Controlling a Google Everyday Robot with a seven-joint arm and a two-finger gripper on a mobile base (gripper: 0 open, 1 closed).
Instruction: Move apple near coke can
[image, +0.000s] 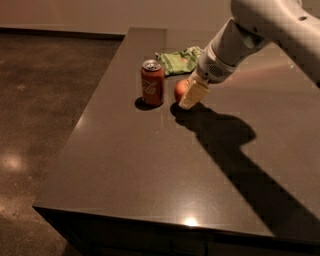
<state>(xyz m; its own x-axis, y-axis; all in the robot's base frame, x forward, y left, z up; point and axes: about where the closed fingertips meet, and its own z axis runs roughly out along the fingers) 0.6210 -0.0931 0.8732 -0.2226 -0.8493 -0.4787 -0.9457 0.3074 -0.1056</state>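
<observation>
Apple at the can, release left to do.
Gripper (186, 98) sits low over the counter (150, 165), just right of the coke can (152, 83). Fingers (192, 94) look pinched on the apple (180, 90): one pale finger across its right side, the other hidden behind. Apple is just beside the can w/ a small gap, approx at counter level; can't tell if it touches down. Judged: move nearly done; left is set down, let go, back off w/o bumping the can. Apple is round, no real long axis, stem not visible. Can upright, axis vertical, script facing cam. Green snack bag (180, 60) lies behind both.
</observation>
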